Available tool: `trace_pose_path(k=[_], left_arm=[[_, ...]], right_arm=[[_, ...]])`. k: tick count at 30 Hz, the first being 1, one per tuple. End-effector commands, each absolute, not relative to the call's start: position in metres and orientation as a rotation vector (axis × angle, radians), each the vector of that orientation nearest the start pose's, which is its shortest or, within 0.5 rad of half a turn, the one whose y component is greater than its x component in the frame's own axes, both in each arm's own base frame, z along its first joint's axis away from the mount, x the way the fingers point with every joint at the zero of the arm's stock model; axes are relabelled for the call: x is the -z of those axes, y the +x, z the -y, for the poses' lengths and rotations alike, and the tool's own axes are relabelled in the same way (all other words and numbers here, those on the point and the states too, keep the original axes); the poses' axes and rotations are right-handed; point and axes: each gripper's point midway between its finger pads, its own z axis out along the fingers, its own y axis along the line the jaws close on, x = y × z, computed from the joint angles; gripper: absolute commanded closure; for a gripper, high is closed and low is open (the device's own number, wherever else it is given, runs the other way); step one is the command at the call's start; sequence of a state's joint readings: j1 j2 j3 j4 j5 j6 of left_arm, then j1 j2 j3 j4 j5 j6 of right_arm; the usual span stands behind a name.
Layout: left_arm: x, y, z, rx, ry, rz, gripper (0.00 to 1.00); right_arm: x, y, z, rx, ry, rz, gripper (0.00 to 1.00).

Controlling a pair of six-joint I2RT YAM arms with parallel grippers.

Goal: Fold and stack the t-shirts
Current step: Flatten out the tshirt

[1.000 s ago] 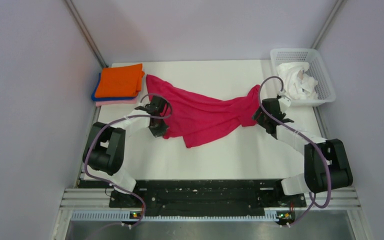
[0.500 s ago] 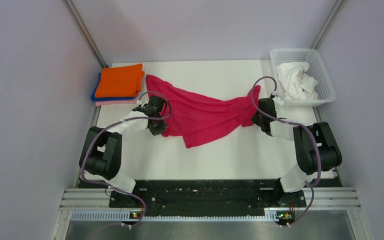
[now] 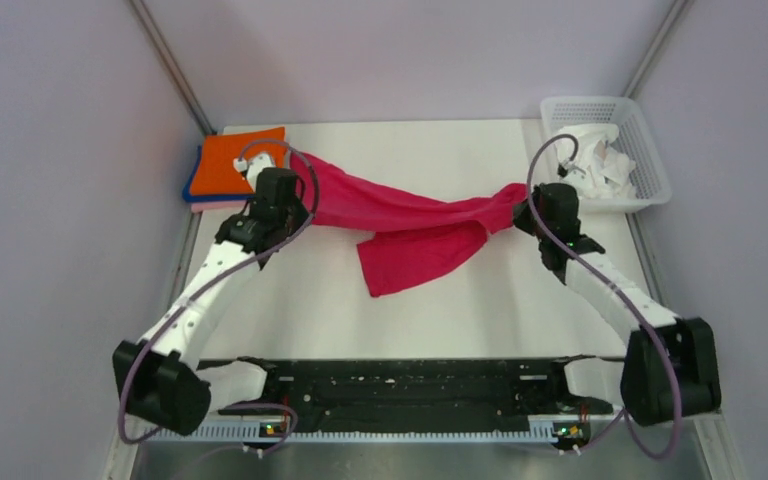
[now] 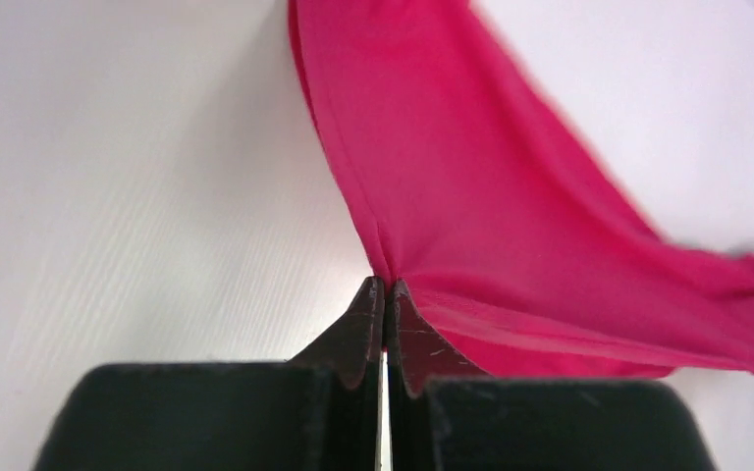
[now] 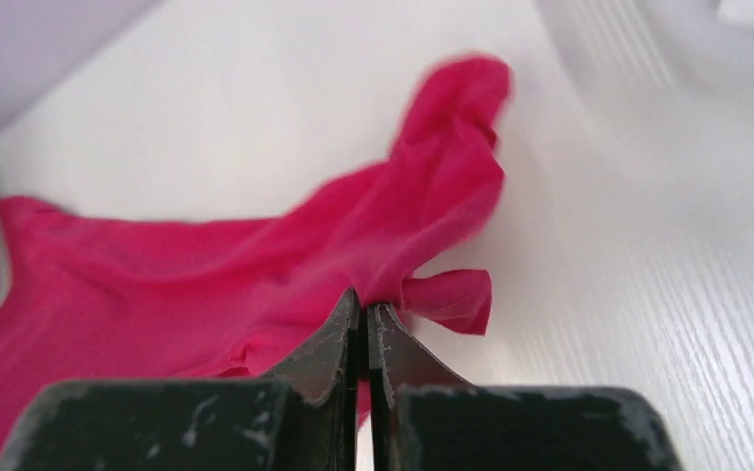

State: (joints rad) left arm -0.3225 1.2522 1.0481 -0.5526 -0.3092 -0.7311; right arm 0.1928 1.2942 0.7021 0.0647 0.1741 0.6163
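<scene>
Now the crimson-magenta t-shirt (image 3: 415, 225) has been pulled taut and drawn toward the far edge, clamped between the left gripper (image 4: 385, 287) and right gripper (image 5: 364, 297).

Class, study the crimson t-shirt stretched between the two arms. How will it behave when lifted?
Probably floppy: the crimson t-shirt forms a taut band while a loose flap droops from it. Likely light: only the tips of the left fingers and right fingers hold it. It bunches at each pinch, so expect creases.
</scene>
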Motion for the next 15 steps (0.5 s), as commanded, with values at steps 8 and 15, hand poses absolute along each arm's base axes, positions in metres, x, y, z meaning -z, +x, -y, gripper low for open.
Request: trace_pose_path(k=[8,15], left_arm=[[-0.458,0.285,0.063,0.490,-0.419,-1.453,1.00],[-0.564,0.195,0.052,0.622,-0.277,-1.163,1.00]], right_arm=[[-0.411,0.300,-0.056,-0.434,0.274,-1.469,1.00],[-0.555,0.194,-0.050,-0.483,0.104,-1.117,1.00]])
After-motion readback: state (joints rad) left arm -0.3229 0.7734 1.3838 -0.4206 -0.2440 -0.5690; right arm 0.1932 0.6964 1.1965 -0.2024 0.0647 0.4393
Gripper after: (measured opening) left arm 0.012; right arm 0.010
